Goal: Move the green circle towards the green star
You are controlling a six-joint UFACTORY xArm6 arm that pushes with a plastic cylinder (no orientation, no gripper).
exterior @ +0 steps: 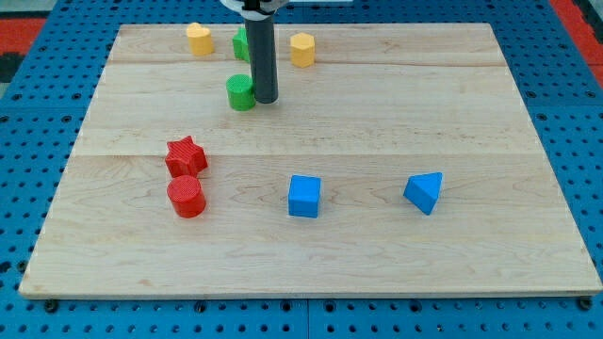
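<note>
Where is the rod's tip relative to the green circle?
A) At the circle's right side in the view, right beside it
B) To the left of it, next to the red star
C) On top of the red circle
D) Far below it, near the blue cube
A: my tip stands right beside the green circle, on its right side in the view, far from the red and blue blocks.

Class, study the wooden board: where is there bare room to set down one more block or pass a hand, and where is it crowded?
Free: the broad band between the green circle above and the red star, blue cube and blue wedge below; also the top right, beyond the yellow hexagon. Crowded: top left, where my tip touches the circle near the green star and yellow block.
</note>
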